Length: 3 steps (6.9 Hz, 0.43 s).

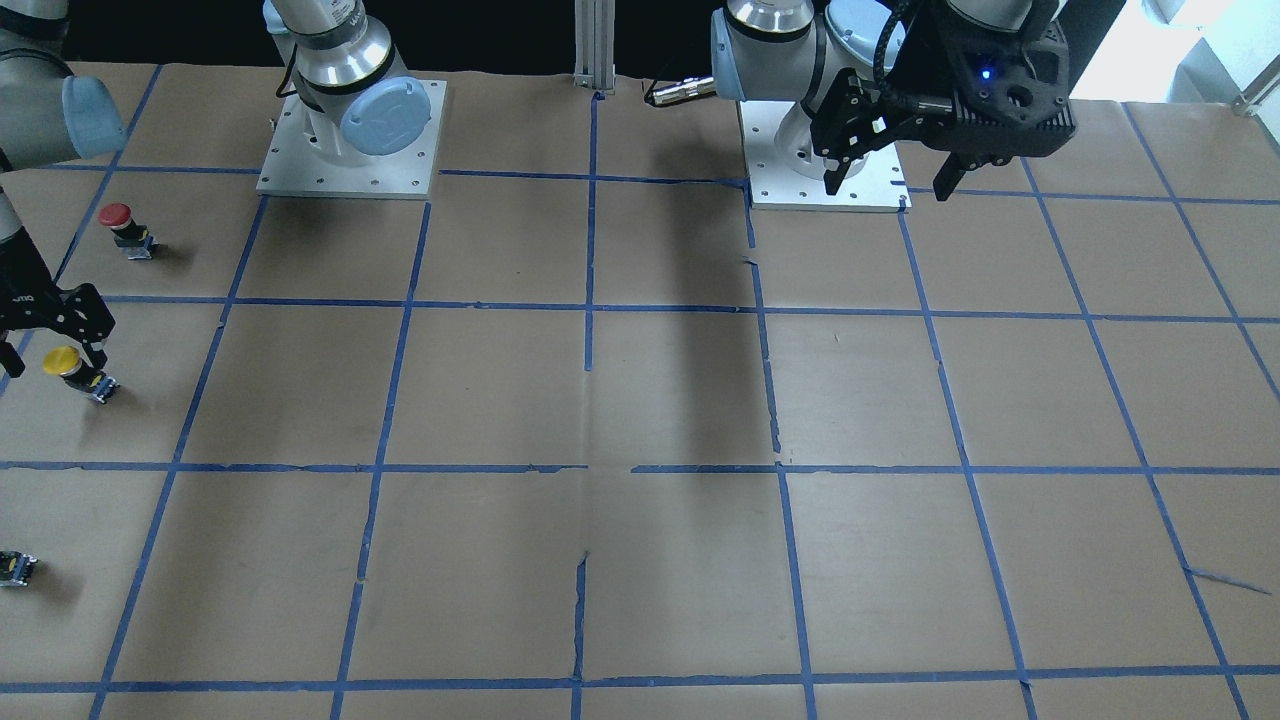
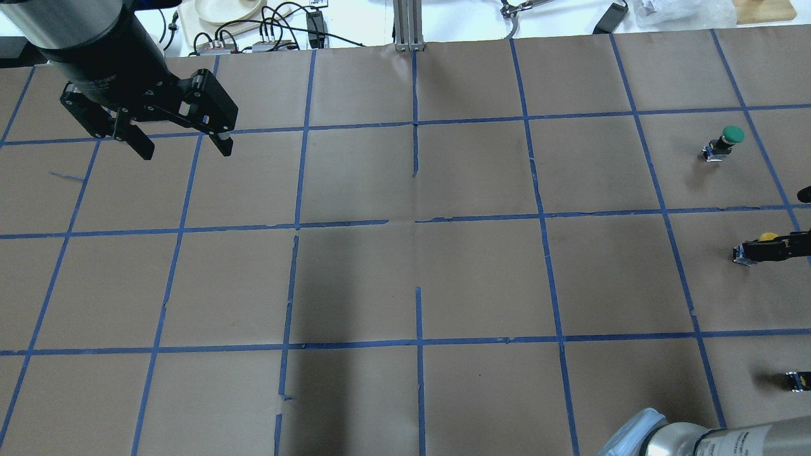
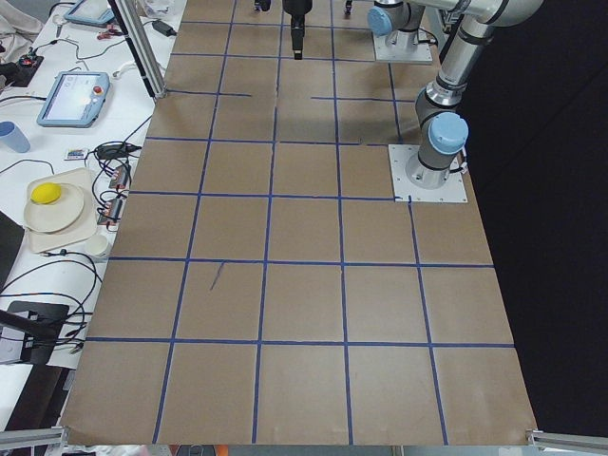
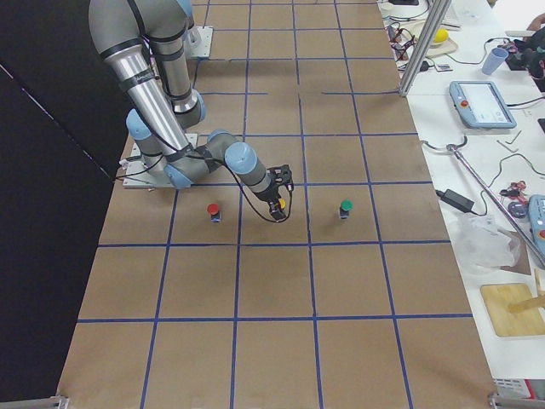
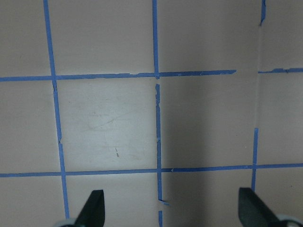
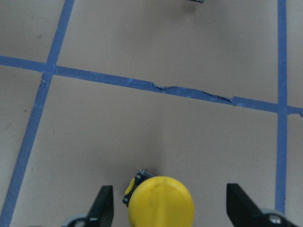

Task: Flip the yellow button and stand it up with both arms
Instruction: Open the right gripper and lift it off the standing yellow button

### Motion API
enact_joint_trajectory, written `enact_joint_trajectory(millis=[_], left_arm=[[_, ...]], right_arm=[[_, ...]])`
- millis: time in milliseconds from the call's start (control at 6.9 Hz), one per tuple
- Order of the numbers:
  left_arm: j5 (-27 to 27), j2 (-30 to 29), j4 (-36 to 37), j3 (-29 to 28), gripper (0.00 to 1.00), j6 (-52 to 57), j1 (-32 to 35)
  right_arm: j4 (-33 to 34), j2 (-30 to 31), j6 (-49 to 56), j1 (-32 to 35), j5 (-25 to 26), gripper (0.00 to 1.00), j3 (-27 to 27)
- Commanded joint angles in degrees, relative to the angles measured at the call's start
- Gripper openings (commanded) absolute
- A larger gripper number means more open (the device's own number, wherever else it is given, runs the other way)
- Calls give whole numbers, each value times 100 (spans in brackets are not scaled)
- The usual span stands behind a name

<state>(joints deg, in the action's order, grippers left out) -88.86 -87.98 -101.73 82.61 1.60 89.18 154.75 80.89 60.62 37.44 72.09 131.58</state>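
The yellow button (image 1: 64, 362) stands upright on the brown paper, its yellow cap toward my right wrist camera (image 6: 161, 202) and its black-and-silver body below it. My right gripper (image 6: 173, 208) is open and low over the paper. Its jaws stand on either side of the cap without touching it; it also shows in the front view (image 1: 55, 365). In the overhead view one finger (image 2: 782, 247) covers most of the button (image 2: 768, 237). My left gripper (image 1: 888, 188) is open and empty, high above the table on the far side from the button (image 2: 185, 152).
A red-capped button (image 1: 118, 222) stands one square from the yellow one, toward my base. A green-capped button (image 2: 728, 136) stands on the other side. The red-capped button's body shows at the overhead view's right edge. The arm base plates (image 1: 350, 140) are at the robot's edge.
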Motion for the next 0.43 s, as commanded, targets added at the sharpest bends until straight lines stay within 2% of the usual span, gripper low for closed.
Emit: enact_joint_trajectory(millis=[0, 145, 290], left_arm=[[17, -8, -22, -8, 100, -2, 21], [35, -17, -22, 1, 100, -11, 30], [26, -17, -13, 10, 100, -11, 30]], right_arm=[[-41, 111, -68, 35, 451, 99, -97], [-311, 276, -120, 53, 472, 99, -193], [-949, 591, -513, 53, 472, 99, -299]])
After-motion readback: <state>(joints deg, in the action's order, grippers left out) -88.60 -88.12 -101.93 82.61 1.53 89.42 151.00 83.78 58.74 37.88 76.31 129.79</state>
